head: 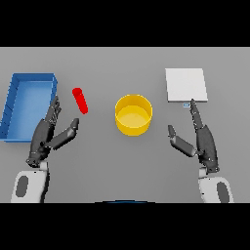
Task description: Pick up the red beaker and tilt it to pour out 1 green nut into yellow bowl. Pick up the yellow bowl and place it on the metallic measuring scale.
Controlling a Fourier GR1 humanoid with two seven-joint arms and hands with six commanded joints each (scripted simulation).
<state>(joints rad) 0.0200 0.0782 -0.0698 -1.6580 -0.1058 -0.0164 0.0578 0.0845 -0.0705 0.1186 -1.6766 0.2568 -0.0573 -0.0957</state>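
So the red beaker (80, 100) is standing upright on the table, just right of the blue bin (28, 105); the left hand (48, 135) sits near it with fingers relaxed and spread, holding nothing; yellow bowl (133, 114) is dead center; the metallic scale (186, 85) is far right; right hand (199, 138) is below it, fingers straight, thumb out, empty too.

Bare table (97, 161) around yellow bowl (133, 115)
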